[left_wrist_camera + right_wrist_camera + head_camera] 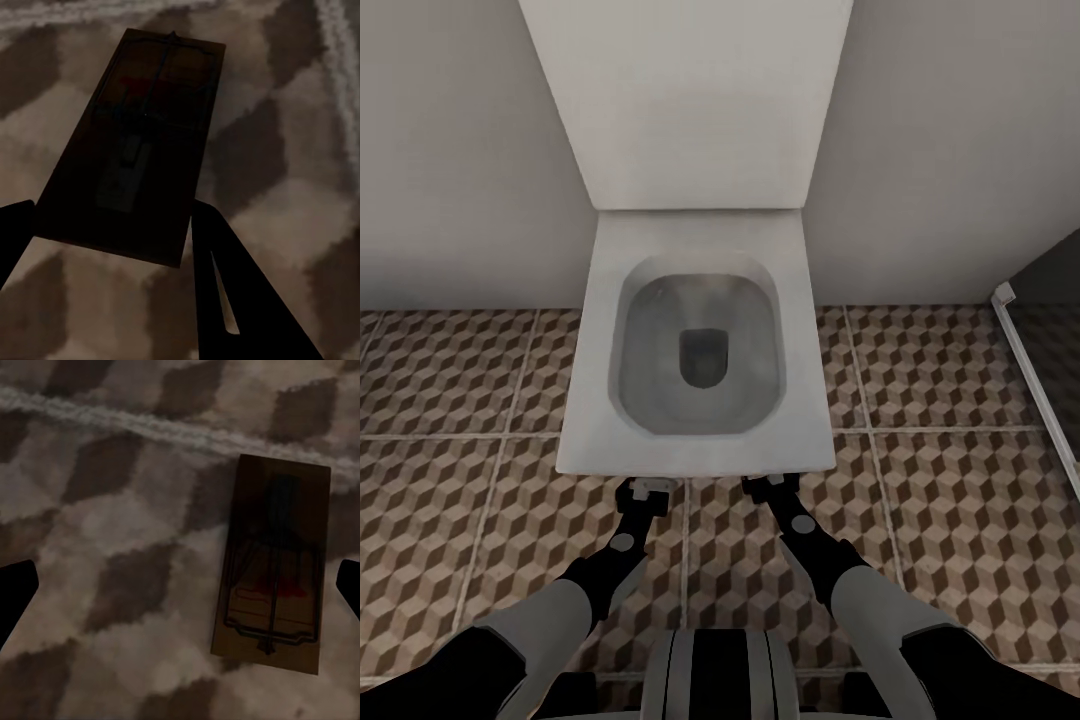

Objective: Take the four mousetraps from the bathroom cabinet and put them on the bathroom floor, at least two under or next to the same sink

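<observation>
while the head view looks down at a wall (450,150) and the white toilet (698,340) standing against it, the bathroom floor (950,500) of cube-patterned tiles spreads to both sides, with a dark glass-walled shower corner (1050,340) at the right edge. both arms reach forward and down, their ends tucked under the toilet's front rim. in the left wrist view a mousetrap (139,142) is held tilted above the tiles between the fingers of the left claw (112,247), its near end level with the dark fingertips (225,262); the claw is closed on the board. in the right wrist view the right claw (180,585) is wide open and holds nothing, and a second mousetrap (274,562) lies flat on the floor between its fingers, nearer one fingertip (349,585), beside a pale grout line (112,420).
</observation>
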